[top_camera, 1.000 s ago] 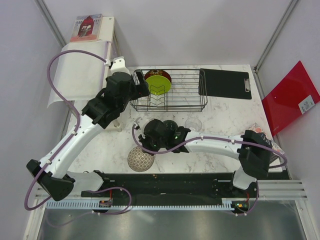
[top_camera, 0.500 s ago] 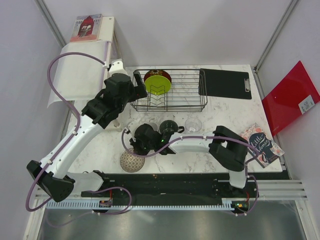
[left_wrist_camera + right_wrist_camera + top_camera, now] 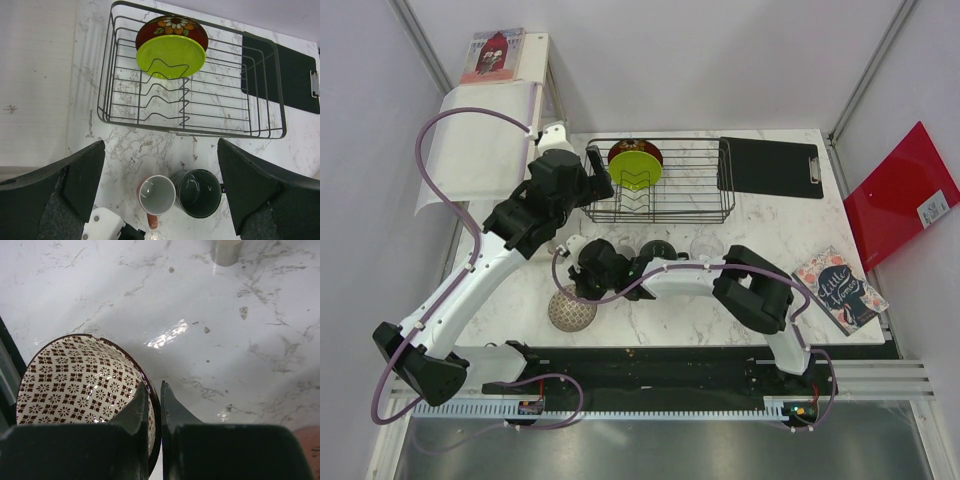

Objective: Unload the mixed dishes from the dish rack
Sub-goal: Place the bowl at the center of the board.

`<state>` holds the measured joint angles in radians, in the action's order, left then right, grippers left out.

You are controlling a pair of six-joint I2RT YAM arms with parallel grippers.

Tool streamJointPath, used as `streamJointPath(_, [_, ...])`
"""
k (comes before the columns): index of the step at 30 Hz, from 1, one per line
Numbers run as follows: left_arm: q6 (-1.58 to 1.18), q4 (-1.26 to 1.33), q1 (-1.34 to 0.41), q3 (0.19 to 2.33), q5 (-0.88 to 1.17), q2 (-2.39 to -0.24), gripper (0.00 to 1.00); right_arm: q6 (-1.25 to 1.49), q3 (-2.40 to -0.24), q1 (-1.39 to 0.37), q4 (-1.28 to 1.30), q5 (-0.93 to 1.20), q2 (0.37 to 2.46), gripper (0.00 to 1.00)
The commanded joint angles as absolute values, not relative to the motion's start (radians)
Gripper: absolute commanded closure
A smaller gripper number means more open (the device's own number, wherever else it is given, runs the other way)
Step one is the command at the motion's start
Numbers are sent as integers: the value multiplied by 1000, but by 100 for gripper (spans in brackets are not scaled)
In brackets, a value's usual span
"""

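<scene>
Marble-patterned bench (image 3: 772, 222) carries the dish rack (image 3: 190, 133) at its far side, a dark wire basket with upright divider prongs. Two dishes stand on edge at the rack's far left end: the lime-green plate (image 3: 170, 56) leans among the prongs, and the dark red patterned bowl (image 3: 172, 26) stands just behind it, touching or nearly touching it, its flower-painted face partly covered by the plate. The other wire slots hold nothing.

Outside the rack, on the bench in front of it, the orange-red cup (image 3: 157, 195) and the dark grey mug (image 3: 198, 193) stand upright side by side, rims almost touching. The clear glass (image 3: 706, 246) stands to the right of the mug, a little apart.

The left gripper (image 3: 599, 172) hovers above the rack's left end with its fingers spread wide, holding nothing.

The right arm reaches across to the left front of the bench. There the right gripper (image 3: 153, 388) is pressed nearly together on the rim of the small pink-white patterned bowl (image 3: 75, 380), one finger inside the wall and one outside. The bowl is tilted, its patterned inside turned toward the wrist camera; whether its base touches the bench I cannot tell.

A black clipboard (image 3: 770, 166) lies just right of the rack, and a book (image 3: 837, 288) lies at the bench's right front corner.
</scene>
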<state>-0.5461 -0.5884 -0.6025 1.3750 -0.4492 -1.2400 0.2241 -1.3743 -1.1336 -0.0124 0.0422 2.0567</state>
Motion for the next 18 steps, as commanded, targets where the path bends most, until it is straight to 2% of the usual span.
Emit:
streamJointPath(1, [-561,-557,-597,1378,-445,-1215,1,238,-1428,-1097,-81,54,2054,100])
streamJointPath(8, [-569,-555,-597,1376,-428,-1219,1,273,-1419,-1049,-66,80,2048,99])
streamJointPath(15, [-578,-551,-597,1374,-411,-1227,1,270,-1384,-1049,-78,107,2007,69])
streamJointPath(18, [-578,-548,-595,1374,-405,-1226,1,268,-1381,-1048,-78,113,1985,62])
